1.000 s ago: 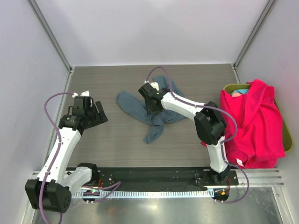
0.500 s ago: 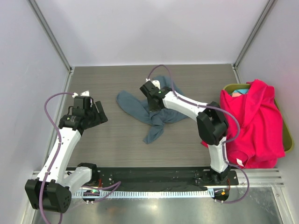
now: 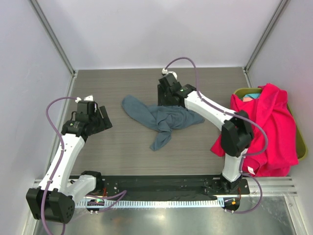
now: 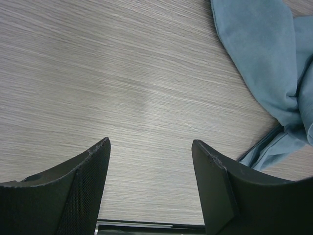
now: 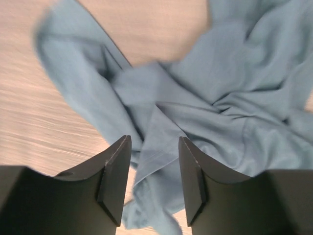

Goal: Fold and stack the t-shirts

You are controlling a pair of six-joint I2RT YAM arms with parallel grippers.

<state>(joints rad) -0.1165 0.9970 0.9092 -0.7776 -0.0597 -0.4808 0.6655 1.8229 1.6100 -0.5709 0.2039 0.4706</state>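
A: How far along are we?

B: Barely begun, we'd say. The grey-blue t-shirt [image 3: 164, 120] lies crumpled in the middle of the worktop [image 3: 122, 152], sleeves and hem bunched, with no fold made.

A: And the others?

B: The pink-red t-shirt [image 3: 266, 127] hangs over the olive-green bin [image 3: 301, 142] at the right edge. A little teal and pale cloth shows beneath it at the bin's far end. We see no stack anywhere.

A: What are our grippers holding?

B: Nothing. Our right gripper [image 5: 154, 139] hovers over the far side of the grey-blue t-shirt, fingers apart, with cloth below them but none pinched. Our left gripper [image 4: 150, 144] is spread wide over bare worktop toward the left edge, the shirt's near sleeve just beside it.

A: So what is left?

B: Everything, in our judgement: spread, fold and stack each shirt.
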